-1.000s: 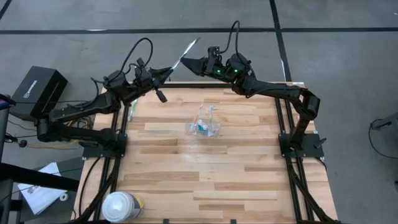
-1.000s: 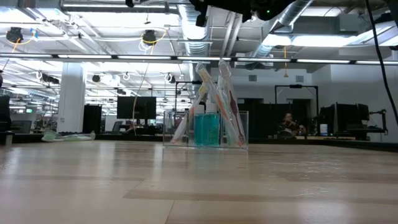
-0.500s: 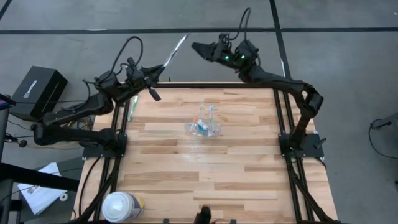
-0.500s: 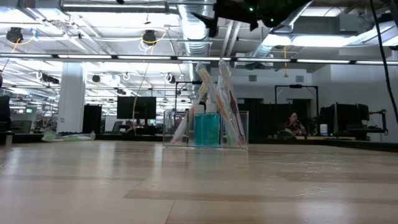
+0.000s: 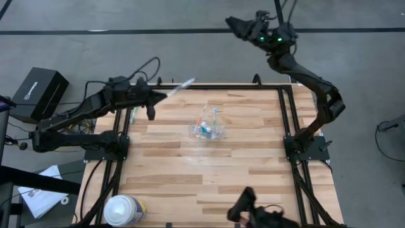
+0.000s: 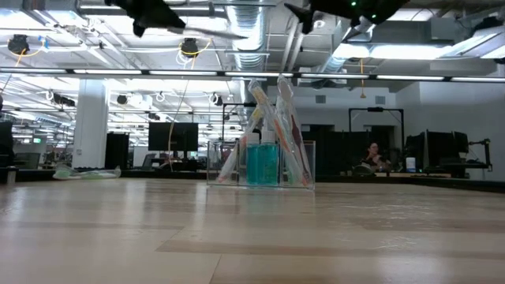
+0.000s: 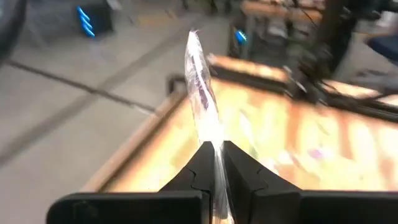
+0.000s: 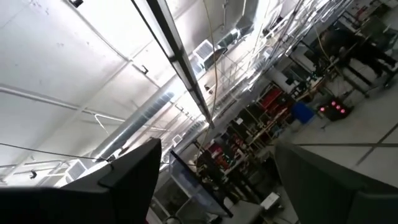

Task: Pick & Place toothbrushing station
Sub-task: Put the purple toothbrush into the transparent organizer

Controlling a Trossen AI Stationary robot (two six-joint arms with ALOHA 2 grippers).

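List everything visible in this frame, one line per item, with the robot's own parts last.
clear cup: one, see-through, table centre, holding upright toothbrushes and two small bottles of blue-green liquid.
held toothbrush: one, whitish translucent, in the left gripper above the table's far edge.
green toothbrush: one, lying at the table's left edge.
white canister: one, near-left corner.
black box: one, on the floor left.
left gripper: shut on the held toothbrush.
right gripper: open, raised beyond the far edge.

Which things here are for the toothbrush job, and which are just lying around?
For the job:
- clear cup mid-table, with toothbrushes standing in it
- clear toothbrush pinched in the left gripper
- green toothbrush lying at the table's left edge
- right gripper, open, lifted beyond the table's far edge

Just lying about:
- big white canister at the near-left corner
- black box on the floor
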